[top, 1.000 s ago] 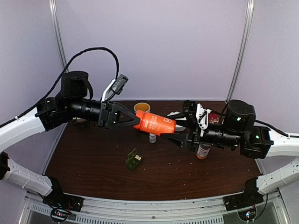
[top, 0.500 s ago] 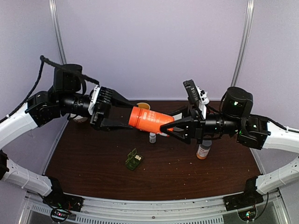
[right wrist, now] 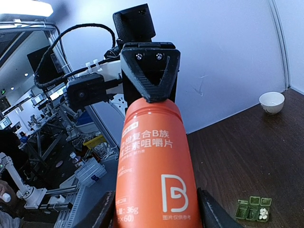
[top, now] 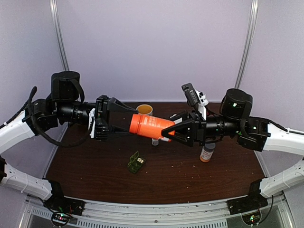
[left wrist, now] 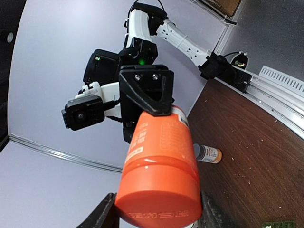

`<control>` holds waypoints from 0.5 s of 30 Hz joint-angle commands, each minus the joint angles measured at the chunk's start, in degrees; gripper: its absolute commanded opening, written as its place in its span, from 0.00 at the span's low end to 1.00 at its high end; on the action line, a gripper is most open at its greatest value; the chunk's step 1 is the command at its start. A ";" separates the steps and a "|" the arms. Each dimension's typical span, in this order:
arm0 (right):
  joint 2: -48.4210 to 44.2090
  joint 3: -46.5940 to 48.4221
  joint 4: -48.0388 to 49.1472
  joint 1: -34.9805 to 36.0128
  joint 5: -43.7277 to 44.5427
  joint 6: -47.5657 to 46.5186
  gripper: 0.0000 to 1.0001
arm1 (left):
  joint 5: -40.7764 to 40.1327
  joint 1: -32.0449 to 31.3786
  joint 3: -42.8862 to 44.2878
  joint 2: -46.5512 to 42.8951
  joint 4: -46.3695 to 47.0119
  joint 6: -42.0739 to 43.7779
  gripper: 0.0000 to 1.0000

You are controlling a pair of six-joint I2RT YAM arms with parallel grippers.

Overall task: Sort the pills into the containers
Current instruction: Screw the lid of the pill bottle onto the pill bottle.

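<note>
Orange bottle (top: 151, 126) hangs level in the top view, cap end clamped by the left gripper (top: 134, 124), base end by the right gripper (top: 169, 129), the green pill box (top: 136, 163) lying lid-open on the table (top: 95, 161) beneath the left fingertips. Left wrist view: its fingers press the cap; right wrist view: its fingers hug the bottle's body, pill box low to their right

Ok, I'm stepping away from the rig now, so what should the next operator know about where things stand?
Left gripper and right gripper: both shut on the orange bottle, held in the air between them, left on the cap end. Cap looks on.
Pill box: open on the table, white pills in one compartment.
To do: open bottle, fill the other compartments.
</note>
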 commanded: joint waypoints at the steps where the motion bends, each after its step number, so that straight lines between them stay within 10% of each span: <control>1: -2.98 0.39 2.05 -1.19 -4.74 2.48 0.00 | -5.39 0.37 -2.73 -2.00 2.58 0.62 0.63; 11: -12.04 1.49 -15.25 -1.28 10.08 -22.78 0.00 | -6.24 0.35 -10.02 -7.96 15.80 -31.06 0.87; 15: -13.21 1.64 -14.92 -0.06 16.61 -29.98 0.00 | -13.72 0.25 -6.73 -8.13 19.78 -63.18 0.91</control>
